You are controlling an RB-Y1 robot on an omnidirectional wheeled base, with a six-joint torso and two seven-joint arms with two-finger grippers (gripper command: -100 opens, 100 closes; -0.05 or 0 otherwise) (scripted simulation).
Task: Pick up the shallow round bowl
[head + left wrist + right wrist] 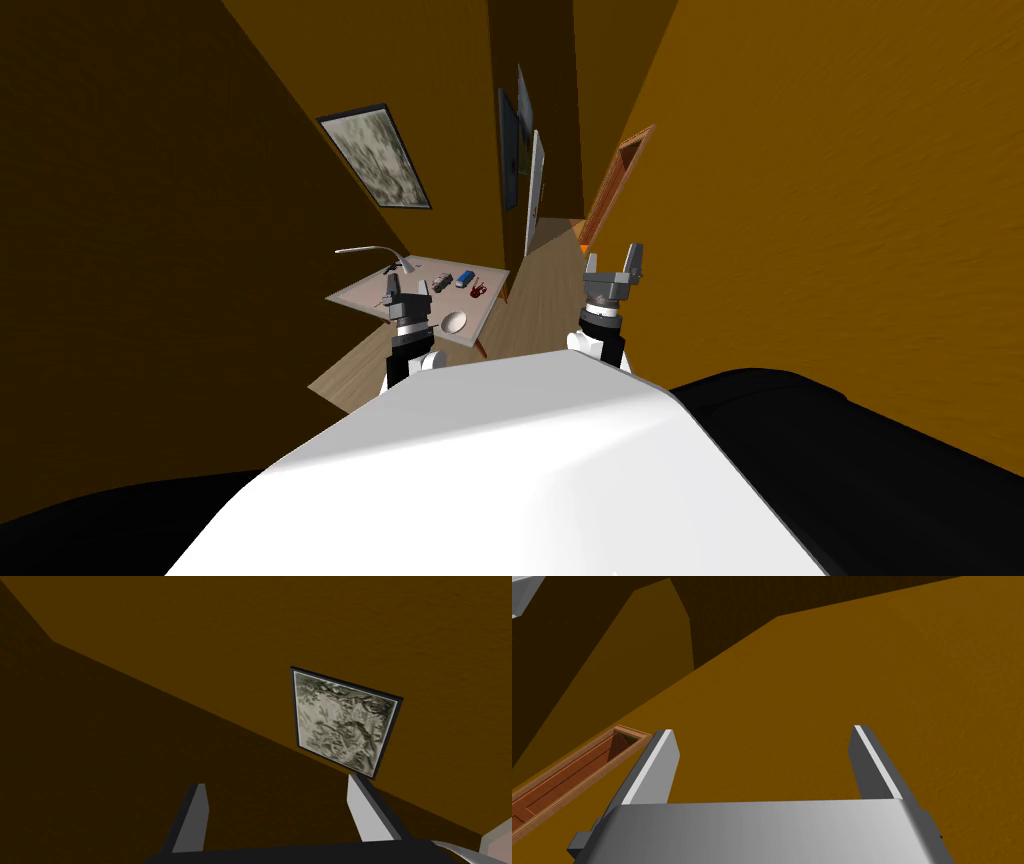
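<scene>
Head view, empty bowl [455,322] on table [360,295], left gripper [408,290] released, right gripper [612,262] released

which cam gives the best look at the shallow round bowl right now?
Head view: the bowl sits whole on the table near its front corner, just beside the left gripper. Both wrist cameras aim at walls, away from the table.

Shallow round bowl [455,322] — pale, upright — near the table's [355,295] front corner.

Both arms up front, left tool [408,288] and right tool [612,260] wide apart at the fingers [657,766].
</scene>
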